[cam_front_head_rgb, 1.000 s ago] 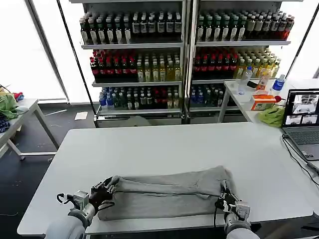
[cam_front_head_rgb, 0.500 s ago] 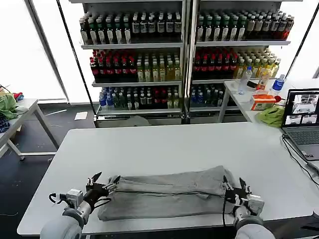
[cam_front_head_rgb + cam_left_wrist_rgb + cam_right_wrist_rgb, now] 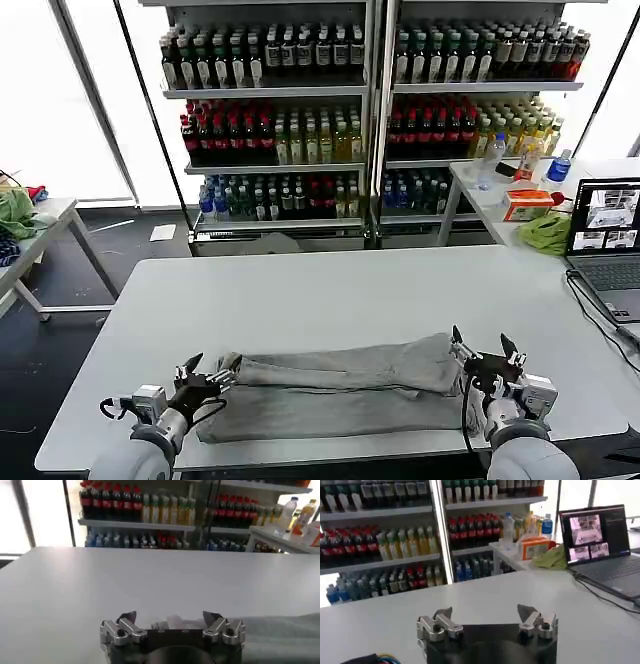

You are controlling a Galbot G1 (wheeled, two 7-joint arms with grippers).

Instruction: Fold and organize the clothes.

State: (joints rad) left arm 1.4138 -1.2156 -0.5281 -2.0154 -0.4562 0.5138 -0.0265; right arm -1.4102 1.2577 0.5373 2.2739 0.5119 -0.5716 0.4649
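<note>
Item: shirt (image 3: 340, 390), grey, lying lengthwise along the near edge of the table (image 3: 330, 290). I see it folded over itself into a long band, upper layer rumpled, lower layer flatter toward me. No print or collar visible from here.

Left gripper (image 3: 208, 367): at the shirt's left end, fingers spread wide, holding nothing; tips just beside the cloth edge. In the left wrist view the gripper (image 3: 172, 621) shows both fingers apart with bare table between them and grey cloth off to one side.

Right gripper (image 3: 479, 349): at the shirt's right end, raised well off the cloth, fingers wide apart, empty. The right wrist view (image 3: 487, 616) confirms the open claw, looking toward the laptop (image 3: 607, 243).

Step in hand, as I judge it: the lengthwise fold is laid and both claws are off the cloth.

Next move, my estimate: regrip one end, probably both layers together, and carry it across to halve the band. Risk: pinching only the top layer and undoing the fold.
</note>
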